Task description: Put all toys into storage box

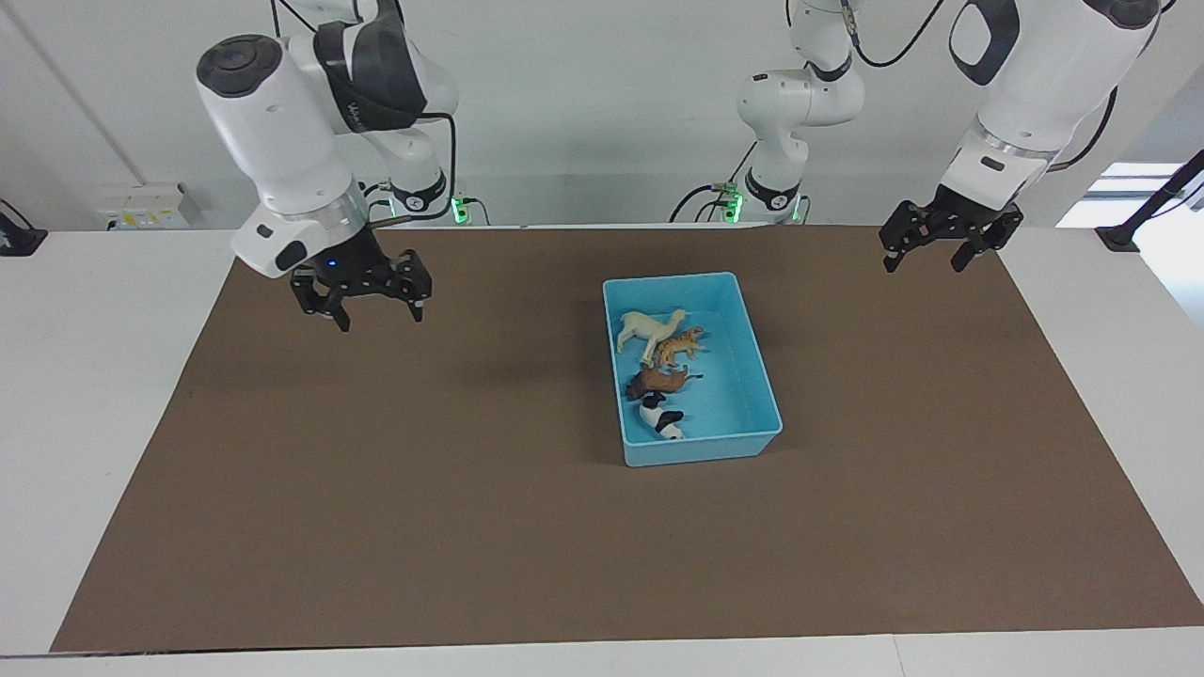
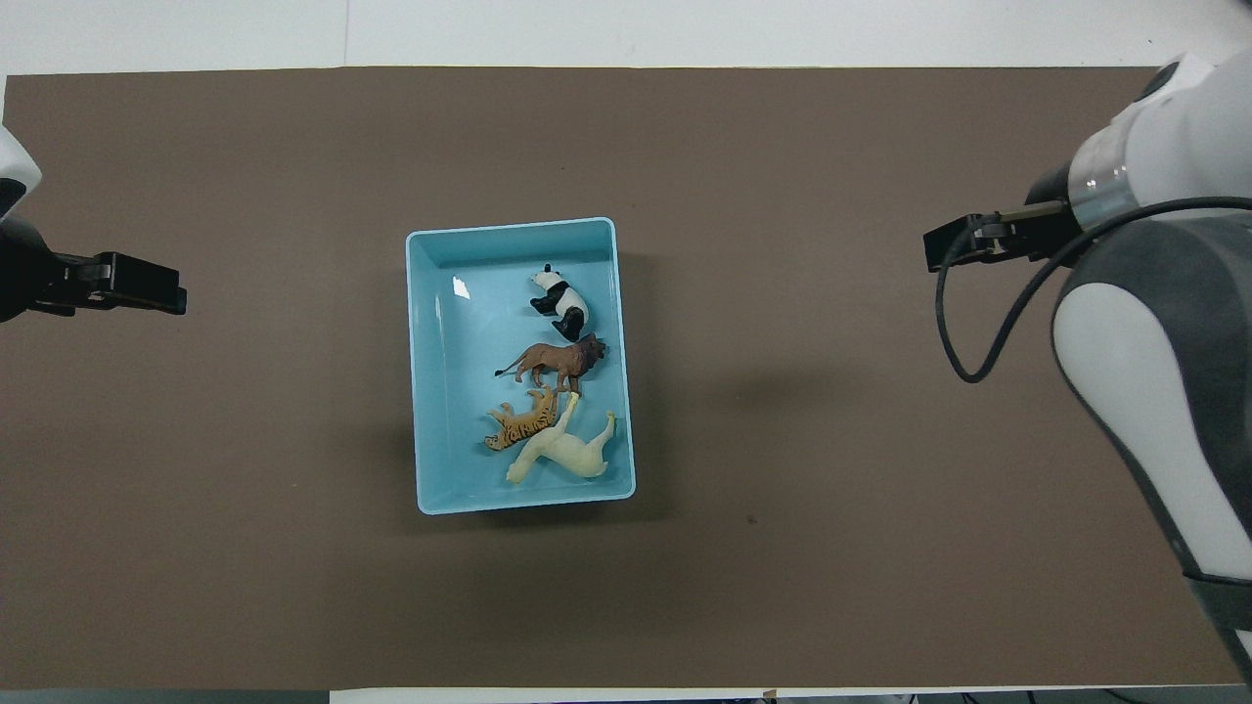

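1. At the right arm's end of the table (image 1: 113, 395), I see the right pincer (image 1: 374, 316) hanging in the air over the brown mat (image 1: 423, 489), its fingers (image 1: 341, 318) spread apart and holding nothing. It is well apart from the storage box (image 1: 752, 376).
2. On the mat, the light-blue storage box sits around the middle, somewhat toward the left arm's end, its long sides running away from the robots. All four toys lie inside it, on their sides, lined up along the wall that faces the right arm's end.
3. In the box, the horse (image 1: 649, 329) lies nearest the robots, with the tiger (image 1: 679, 346) just beside it and touching it. Next comes the lion (image 1: 660, 381), and the panda (image 1: 661, 418) lies farthest from the robots.
4. In the overhead view I read the same row: panda (image 2: 559, 303), lion (image 2: 558, 363), tiger (image 2: 521, 422), horse (image 2: 564, 451), with bare box floor (image 2: 455, 372) alongside them.
5. At the left arm's end, the left pincer (image 1: 926, 259) hangs over the mat near the middle of that edge, fingers apart and empty.
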`<state>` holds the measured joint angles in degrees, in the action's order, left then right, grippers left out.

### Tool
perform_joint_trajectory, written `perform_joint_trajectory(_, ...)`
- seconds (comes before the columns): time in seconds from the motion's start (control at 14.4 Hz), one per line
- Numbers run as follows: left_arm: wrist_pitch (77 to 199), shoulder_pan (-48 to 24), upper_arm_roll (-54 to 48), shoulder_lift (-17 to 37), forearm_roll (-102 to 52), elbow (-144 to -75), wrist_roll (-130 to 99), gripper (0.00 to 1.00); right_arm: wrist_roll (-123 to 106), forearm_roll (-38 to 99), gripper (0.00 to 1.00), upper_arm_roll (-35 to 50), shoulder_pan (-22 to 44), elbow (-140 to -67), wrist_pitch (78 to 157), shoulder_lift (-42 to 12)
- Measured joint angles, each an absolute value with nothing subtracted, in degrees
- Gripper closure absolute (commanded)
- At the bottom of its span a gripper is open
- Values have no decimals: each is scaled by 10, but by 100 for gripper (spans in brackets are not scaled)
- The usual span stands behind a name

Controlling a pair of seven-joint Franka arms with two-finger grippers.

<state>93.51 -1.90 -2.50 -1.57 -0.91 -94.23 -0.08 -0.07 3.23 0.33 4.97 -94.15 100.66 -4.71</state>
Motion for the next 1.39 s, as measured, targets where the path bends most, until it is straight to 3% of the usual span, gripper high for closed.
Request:
perform_joint_trajectory(0.42, 936, -19, -24, -16, -7, -943, -1, 0, -19, 8, 0, 3, -36, -965, 993, -36)
perform_joint_trajectory(1.39, 937, -19, -22, -16, -7, -943, -1, 0, -19, -14, 0, 10, -38, -951, 945, -30)
